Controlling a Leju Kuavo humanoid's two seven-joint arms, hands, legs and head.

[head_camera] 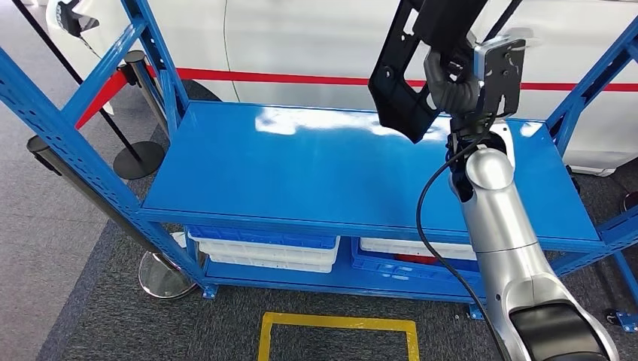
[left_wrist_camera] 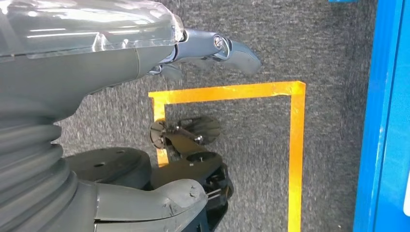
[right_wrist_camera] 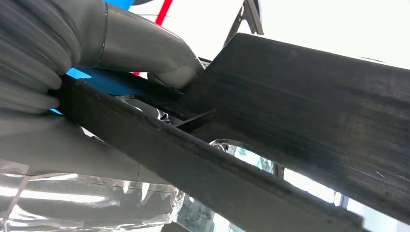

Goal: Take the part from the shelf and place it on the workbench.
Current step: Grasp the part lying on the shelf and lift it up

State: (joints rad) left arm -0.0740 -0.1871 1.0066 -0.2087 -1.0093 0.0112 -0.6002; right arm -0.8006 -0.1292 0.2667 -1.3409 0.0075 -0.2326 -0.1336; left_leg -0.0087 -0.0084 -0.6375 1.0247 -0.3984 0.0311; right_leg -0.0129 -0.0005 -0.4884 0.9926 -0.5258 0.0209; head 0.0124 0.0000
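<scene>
While my right hand (head_camera: 451, 83) is raised above the far right part of the blue shelf top (head_camera: 301, 173), it grips the black part (head_camera: 410, 68), a long flat metal bracket with holes along it. From my fingers the part runs up and away, and its lower end hangs just beyond my hand, clear above the blue surface. At the right wrist, my thumb (right_wrist_camera: 145, 48) presses on one face of the part (right_wrist_camera: 300, 111), with its dark edge crossing close under the hand. My left hand (left_wrist_camera: 212, 48) hangs at my side over grey carpet (left_wrist_camera: 290, 43), holding nothing, fingers loosely apart. Below it lies a square of yellow tape (left_wrist_camera: 295, 145), and the blue shelf's front edge runs beyond the fingertips.
</scene>
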